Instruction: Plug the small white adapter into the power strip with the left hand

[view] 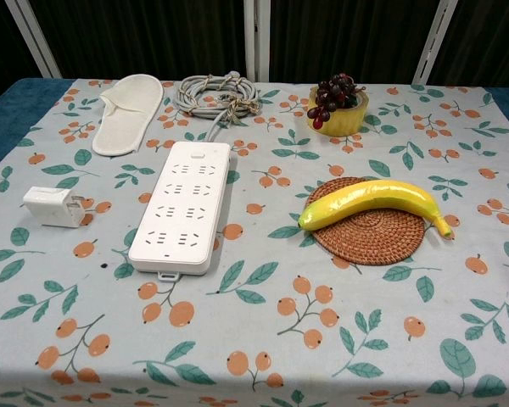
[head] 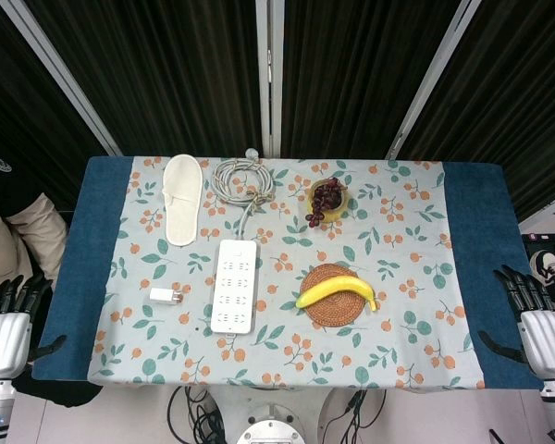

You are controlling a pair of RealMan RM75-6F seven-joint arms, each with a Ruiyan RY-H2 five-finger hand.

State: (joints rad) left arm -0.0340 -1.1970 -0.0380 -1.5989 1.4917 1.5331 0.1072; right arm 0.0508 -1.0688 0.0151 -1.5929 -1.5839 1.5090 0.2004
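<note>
1. Left robot hand is seen only in the head view, off the left edge of the desk, fingers extended and apart, with nothing held.
2. Right robot hand is seen off the right edge, likewise spread and empty.
3. The small white boxy adapter is lying on the floral tablecloth, to the right of the left robot hand and well apart from it.
4. The long white plastic power strip is laid just beyond the adapter, further from the left robot hand; the two are near but not touching.
5. A grey coiled cable is placed at the strip's far end, with a white fabric slipper beside it.
6. A yellow banana is resting on a round woven brown coaster, between the strip and the right robot hand.
7. A yellow bowl of dark grapes is set behind the coaster.
</note>
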